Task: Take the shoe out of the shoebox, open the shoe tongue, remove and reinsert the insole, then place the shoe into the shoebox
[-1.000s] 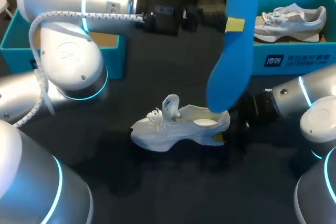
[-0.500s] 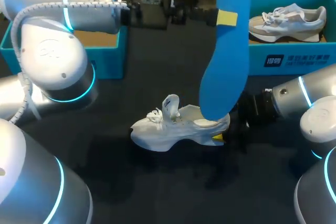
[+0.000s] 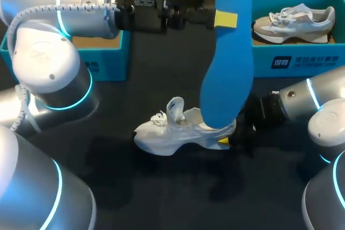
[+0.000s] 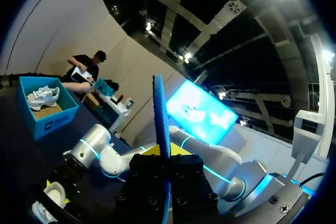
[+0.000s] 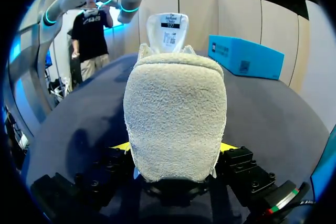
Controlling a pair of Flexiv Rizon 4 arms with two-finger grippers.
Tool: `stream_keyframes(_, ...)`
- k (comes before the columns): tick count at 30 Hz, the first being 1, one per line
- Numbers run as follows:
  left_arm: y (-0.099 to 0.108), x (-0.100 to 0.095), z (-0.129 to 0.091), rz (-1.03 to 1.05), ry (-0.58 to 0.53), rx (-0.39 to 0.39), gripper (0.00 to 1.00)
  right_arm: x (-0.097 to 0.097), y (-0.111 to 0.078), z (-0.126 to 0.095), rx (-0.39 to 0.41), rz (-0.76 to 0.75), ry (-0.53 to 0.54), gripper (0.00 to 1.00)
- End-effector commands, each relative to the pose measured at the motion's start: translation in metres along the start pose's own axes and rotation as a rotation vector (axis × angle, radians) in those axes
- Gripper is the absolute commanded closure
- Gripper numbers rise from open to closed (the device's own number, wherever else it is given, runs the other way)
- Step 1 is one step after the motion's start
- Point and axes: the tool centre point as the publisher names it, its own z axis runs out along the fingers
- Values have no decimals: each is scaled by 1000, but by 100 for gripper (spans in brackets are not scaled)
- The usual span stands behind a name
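A white shoe (image 3: 178,133) lies on the dark table, toe to the left, with its tongue (image 5: 168,29) standing up. My right gripper (image 3: 228,136) is shut on the shoe's heel (image 5: 176,119), a yellow tip against each side. My left gripper (image 3: 223,19) hangs high over the table, shut on a blue insole (image 3: 226,63) near its upper end. The insole hangs nearly upright, its lower end at the shoe's opening. The left wrist view has the insole (image 4: 161,124) edge-on between the fingers of the left gripper (image 4: 164,157).
A blue shoebox (image 3: 302,60) at the back right holds a second, grey-and-white shoe (image 3: 294,22). Another blue box (image 3: 102,57) stands at the back left, partly behind my left arm. The table in front of the white shoe is bare.
My left arm has carried the insole a little to the left, turned it more upright, and its lower end now reaches the shoe's opening. The right gripper and the shoe have not moved.
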Motion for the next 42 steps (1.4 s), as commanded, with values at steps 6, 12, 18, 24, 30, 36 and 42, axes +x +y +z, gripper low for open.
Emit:
stream_keyframes(6,4,-4,6,4,13,19,100,1,-1,1,3,-1,-1,100)
stream_keyframes(12,4,-4,6,4,13,19,100,1,-1,1,3,-1,-1,100)
stream_keyframes(18,4,-4,6,4,13,19,100,1,-1,1,3,-1,-1,100)
stream_keyframes(24,4,-4,6,4,13,19,100,1,-1,1,3,-1,-1,100)
stream_keyframes(30,4,-4,6,4,13,19,100,1,-1,1,3,-1,-1,100)
stream_keyframes(36,10,1,9,-53,33,45,100,1,-1,1,3,-1,-1,100)
stream_keyframes(42,19,13,10,-149,48,53,100,1,-1,1,3,-1,-1,100)
